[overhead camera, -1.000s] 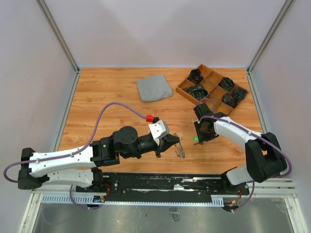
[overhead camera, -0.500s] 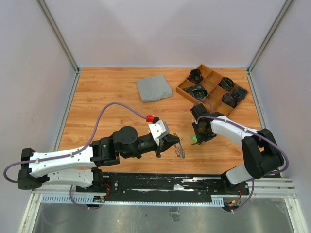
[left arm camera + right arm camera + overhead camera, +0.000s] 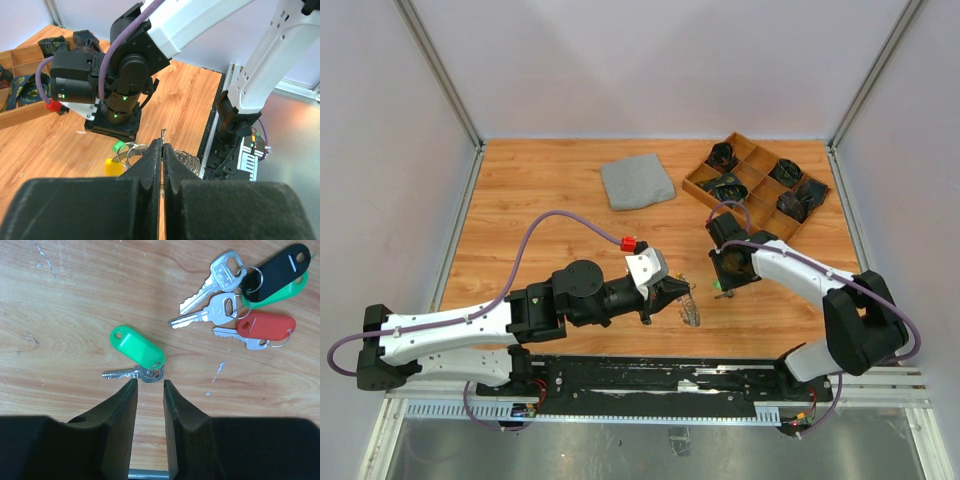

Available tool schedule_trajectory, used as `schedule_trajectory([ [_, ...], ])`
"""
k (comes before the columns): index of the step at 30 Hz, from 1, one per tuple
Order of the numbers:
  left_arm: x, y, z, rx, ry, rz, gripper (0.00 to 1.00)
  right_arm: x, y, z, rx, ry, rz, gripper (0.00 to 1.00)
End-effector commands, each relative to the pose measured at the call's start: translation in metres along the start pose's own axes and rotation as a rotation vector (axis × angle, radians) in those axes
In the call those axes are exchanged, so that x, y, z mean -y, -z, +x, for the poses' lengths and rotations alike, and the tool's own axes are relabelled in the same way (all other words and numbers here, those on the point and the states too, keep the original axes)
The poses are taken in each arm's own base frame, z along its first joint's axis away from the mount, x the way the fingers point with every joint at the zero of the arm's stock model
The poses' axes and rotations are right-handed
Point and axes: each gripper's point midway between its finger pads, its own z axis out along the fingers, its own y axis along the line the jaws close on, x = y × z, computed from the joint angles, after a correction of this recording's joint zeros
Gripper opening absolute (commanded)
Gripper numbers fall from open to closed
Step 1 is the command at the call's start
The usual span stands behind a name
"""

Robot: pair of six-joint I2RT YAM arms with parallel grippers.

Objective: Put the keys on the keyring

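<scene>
In the left wrist view my left gripper (image 3: 163,146) is shut on the keyring (image 3: 189,160), a thin silvery wire whose end pokes out past the fingertips. Small rings and a yellow-tagged key (image 3: 111,166) hang beside it. From above, the left gripper (image 3: 670,295) holds the keyring (image 3: 691,311) well above the table. My right gripper (image 3: 148,385) is open and points down at the table. A small key with a green tag (image 3: 137,347) lies just beyond its fingertips, its metal head (image 3: 151,373) level with the gap. Nothing is between the jaws. More keys with black (image 3: 277,270) and red (image 3: 265,326) tags lie to the upper right.
A folded grey cloth (image 3: 637,182) lies at the back centre. A wooden compartment tray (image 3: 701,184) holding dark items stands at the back right. The right gripper (image 3: 725,280) hangs close to the left gripper, about a hand's width to its right.
The right gripper has shifted slightly left and away from the bases, and its jaws have narrowed. The left arm and the keyring have not moved.
</scene>
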Motion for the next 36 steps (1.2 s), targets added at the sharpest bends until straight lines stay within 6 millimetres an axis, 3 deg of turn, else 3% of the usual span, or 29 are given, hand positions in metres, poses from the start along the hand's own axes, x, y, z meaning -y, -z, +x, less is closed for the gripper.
schedule_trajectory([
  [1,0.001,0.000,-0.029,0.081,0.023,0.011,0.01,-0.005,-0.003,-0.002,-0.019,0.023,0.011,0.28],
  [25,0.001,0.000,-0.029,0.080,0.022,0.008,0.01,0.001,-0.017,0.007,-0.083,0.079,0.097,0.22],
  [36,0.002,-0.001,-0.030,0.083,0.019,0.013,0.00,0.003,-0.005,0.001,-0.041,0.075,0.095,0.02],
])
